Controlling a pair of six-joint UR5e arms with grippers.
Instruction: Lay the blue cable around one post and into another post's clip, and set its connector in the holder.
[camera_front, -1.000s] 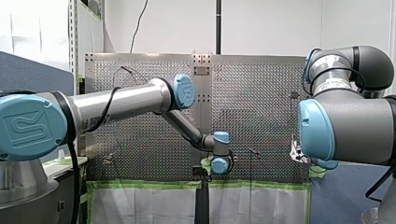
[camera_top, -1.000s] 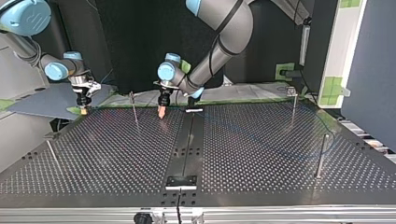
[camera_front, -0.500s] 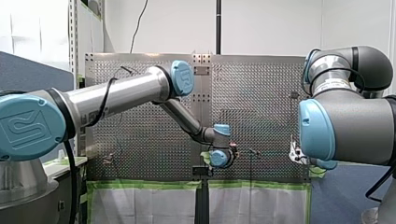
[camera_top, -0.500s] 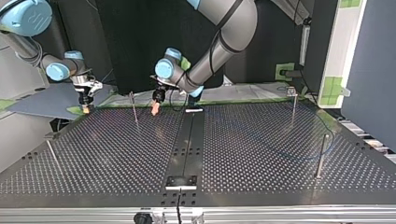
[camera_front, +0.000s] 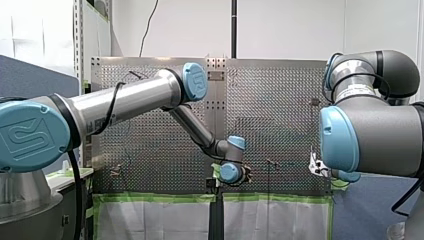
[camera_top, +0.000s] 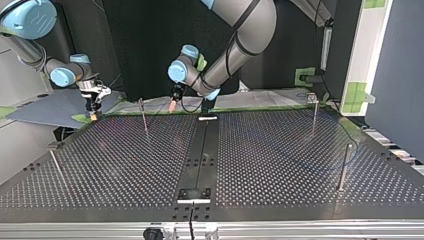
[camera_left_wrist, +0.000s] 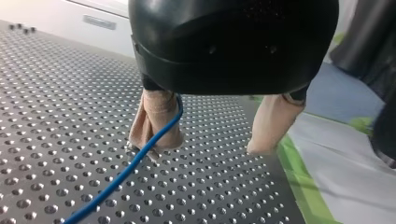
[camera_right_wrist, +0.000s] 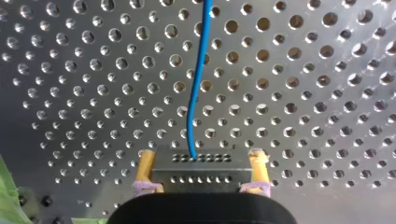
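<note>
Gripping a black connector (camera_right_wrist: 201, 176) by its two short sides, the yellow fingers (camera_right_wrist: 145, 168) of my right gripper (camera_right_wrist: 202, 156) are closed on it just above the perforated surface (camera_right_wrist: 303, 93). The blue cable (camera_right_wrist: 198, 70) leaves the middle of the connector's face and runs ahead over the holes. There is a raised emblem on my left arm's blue shoulder cap (camera_front: 30, 135); a label (camera_front: 361, 90) on my right arm's collar is too small to read. In the top view my right gripper sits at the far edge on the left, by the green tape (camera_top: 80, 118). My left gripper (camera_top: 173, 102) hangs over that same far edge near the dark centre strip (camera_top: 200, 150), between a thin post (camera_top: 143, 114) and the strip. The wide near half of the surface carries only two outer posts (camera_top: 344, 165). There the cable is a faint blue arc at the right, passing that post. Only the left wrist view shows my left gripper's beige fingers (camera_left_wrist: 273, 123) standing well apart, unclamped. The cable lies against the face of one finger and trails off across the holes.
</note>
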